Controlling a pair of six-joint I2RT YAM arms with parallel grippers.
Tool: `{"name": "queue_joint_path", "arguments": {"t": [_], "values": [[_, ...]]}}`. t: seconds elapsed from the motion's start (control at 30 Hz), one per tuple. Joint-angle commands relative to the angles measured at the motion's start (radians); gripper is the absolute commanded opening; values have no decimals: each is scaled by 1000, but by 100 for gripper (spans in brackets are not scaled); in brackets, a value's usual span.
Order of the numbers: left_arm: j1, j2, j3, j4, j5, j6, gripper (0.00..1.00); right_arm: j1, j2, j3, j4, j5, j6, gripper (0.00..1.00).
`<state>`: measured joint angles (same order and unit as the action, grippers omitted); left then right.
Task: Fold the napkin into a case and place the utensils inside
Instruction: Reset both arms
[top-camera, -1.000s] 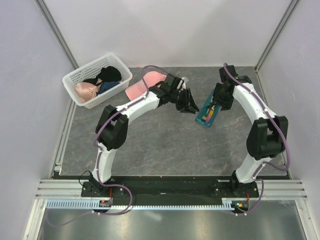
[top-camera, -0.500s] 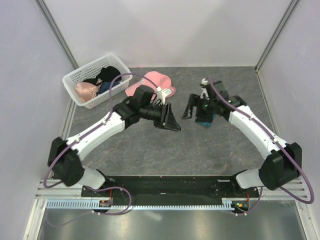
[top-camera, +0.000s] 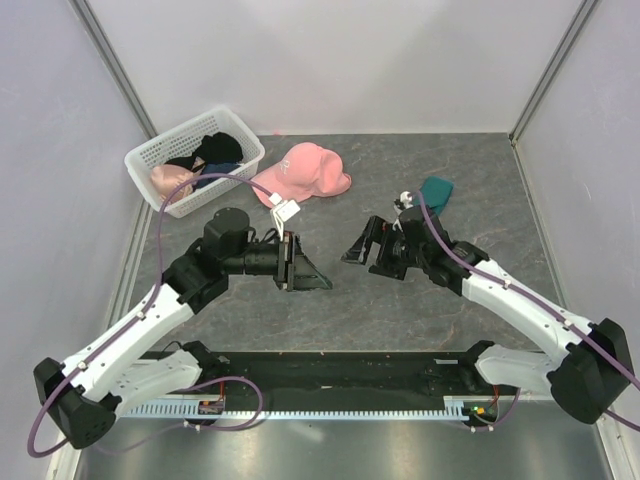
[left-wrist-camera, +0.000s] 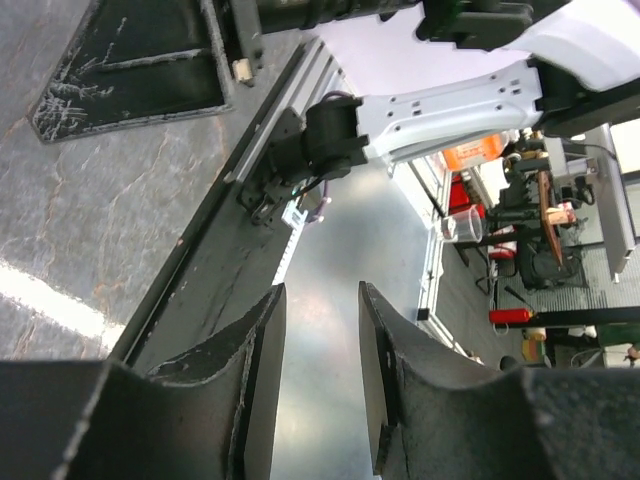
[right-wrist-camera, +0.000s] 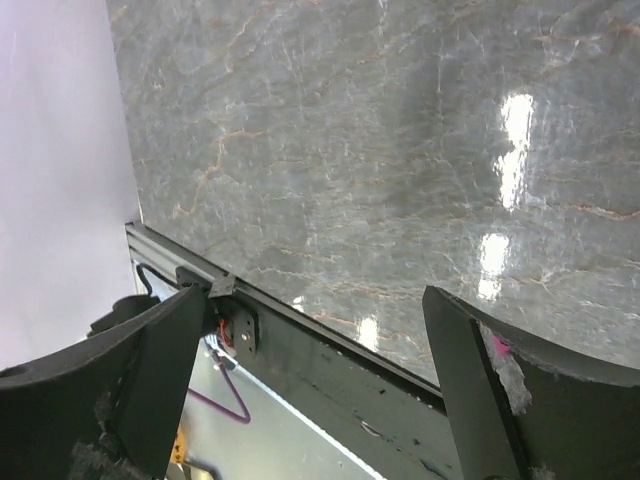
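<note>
The teal-green napkin (top-camera: 436, 191) lies as a small folded bundle on the table at the back right. Only its far end shows; the rest is hidden behind my right arm. The utensils are not in view. My right gripper (top-camera: 364, 249) is wide open and empty, left of and nearer than the napkin, over bare table; its wrist view (right-wrist-camera: 315, 300) shows the grey table and its front rail. My left gripper (top-camera: 303, 274) is at the table's middle, narrowly open and empty; its wrist view (left-wrist-camera: 320, 300) looks past the front edge.
A pink baseball cap (top-camera: 300, 171) lies at the back centre. A white plastic basket (top-camera: 156, 150) with clothes stands at the back left. The black base rail (top-camera: 330, 368) runs along the near edge. Grey walls close off the sides and back.
Both arms have drawn back towards the near side. The left gripper left the cap's area for the table's middle. The right gripper moved off the napkin, leftward and nearer.
</note>
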<state>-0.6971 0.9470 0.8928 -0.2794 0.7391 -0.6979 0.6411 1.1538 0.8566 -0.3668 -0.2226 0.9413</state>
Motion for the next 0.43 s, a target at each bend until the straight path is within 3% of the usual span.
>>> {"name": "queue_joint_path", "arguments": {"t": [0.0, 0.07, 0.1, 0.2, 0.3, 0.33, 0.4], "values": [[1, -72, -38, 118, 7, -57, 42, 8, -75, -51, 26, -39, -16, 98], [1, -158, -64, 126, -36, -72, 44, 11, -138, -131, 178, -107, -10, 98], [1, -239, -116, 146, -132, -124, 49, 12, -270, -210, 245, -81, 26, 98], [1, -365, -274, 271, -214, -288, 59, 12, -373, -338, 253, -28, 68, 98], [1, -523, -443, 337, -326, -466, 73, 12, -462, -439, 285, -52, 94, 98], [1, -601, -513, 345, -349, -500, 81, 12, -482, -461, 301, -55, 102, 98], [1, -686, -561, 345, -412, -563, 90, 11, -555, -497, 339, -49, 131, 98]]}}
